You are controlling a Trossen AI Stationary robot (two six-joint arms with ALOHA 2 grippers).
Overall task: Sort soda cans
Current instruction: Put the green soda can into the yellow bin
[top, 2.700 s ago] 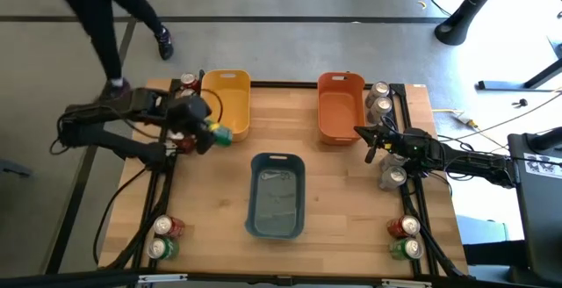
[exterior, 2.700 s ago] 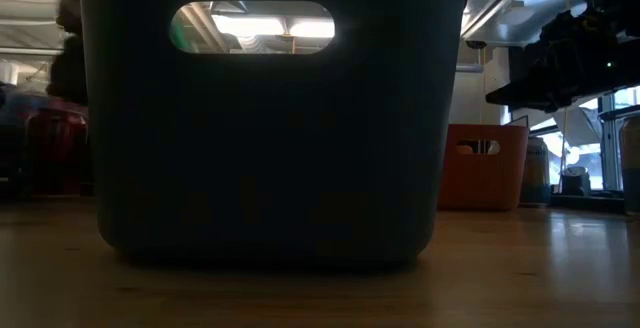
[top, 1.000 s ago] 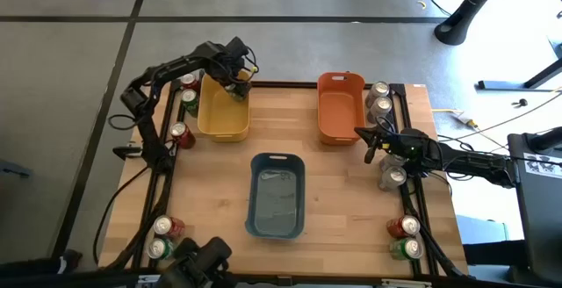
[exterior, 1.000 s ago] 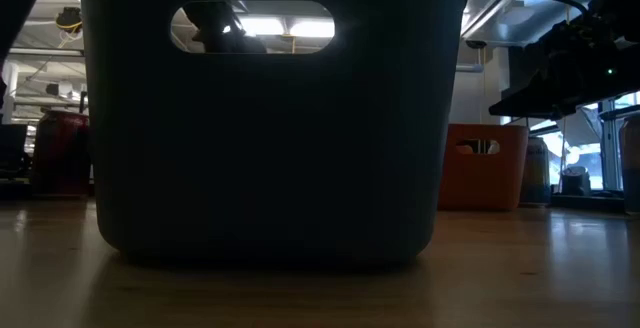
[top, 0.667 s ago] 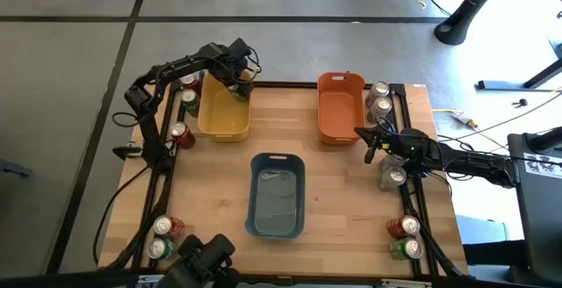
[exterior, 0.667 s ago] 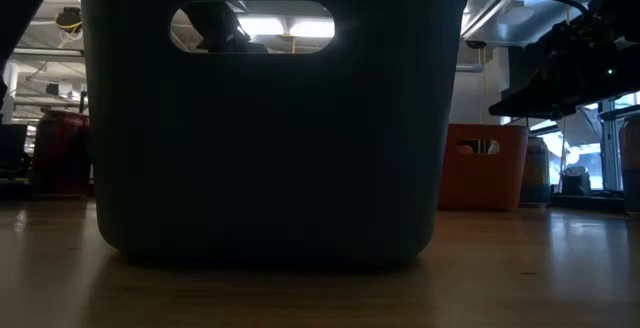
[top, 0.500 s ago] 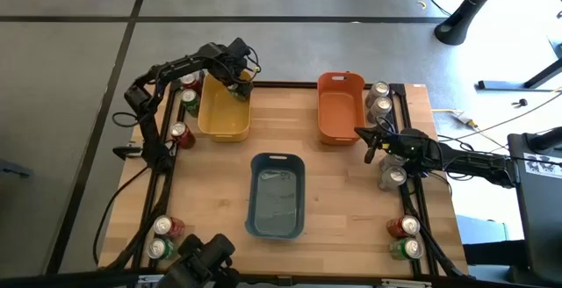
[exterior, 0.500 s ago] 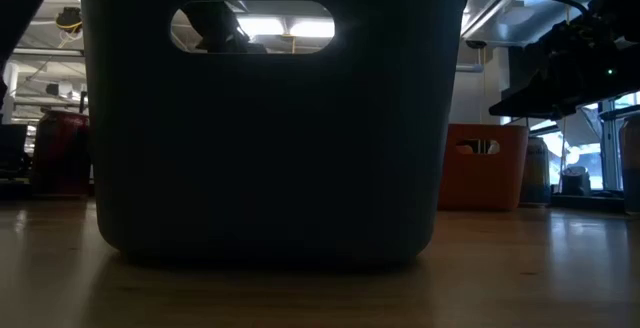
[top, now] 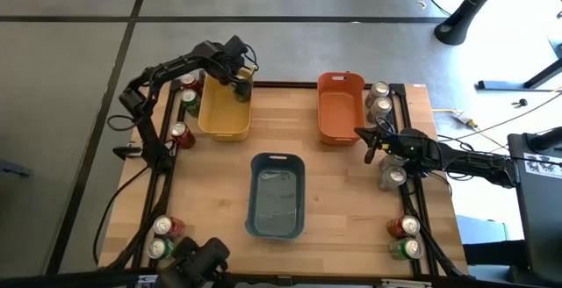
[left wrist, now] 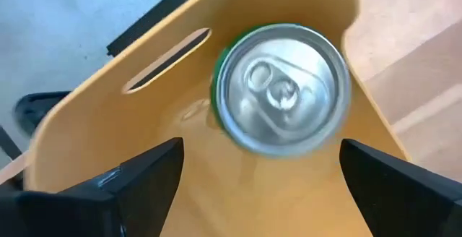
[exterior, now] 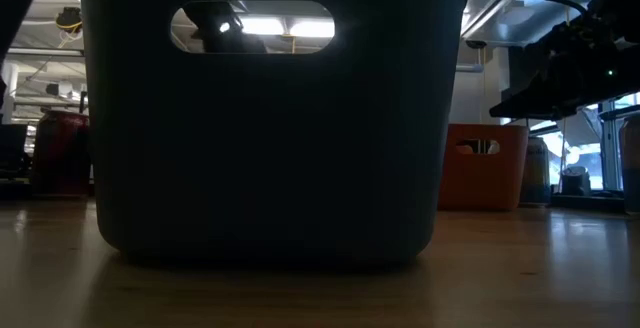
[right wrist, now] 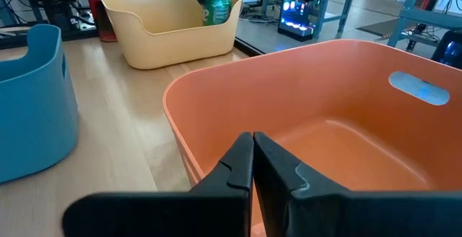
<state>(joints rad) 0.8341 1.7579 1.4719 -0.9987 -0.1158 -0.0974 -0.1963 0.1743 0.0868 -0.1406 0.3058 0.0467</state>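
Over the far left corner of the bench, the left hand [left wrist: 256,168] stands wide above a green can [left wrist: 278,89] in the yellow bin [top: 223,112]. Orange bin [top: 340,108] and blue bin [top: 277,196] look empty (right hand [right wrist: 253,150] closed).

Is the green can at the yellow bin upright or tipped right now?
Upright. The green can shows its silver top facing the left wrist camera, inside the yellow bin; the right wrist view shows it standing vertically too.
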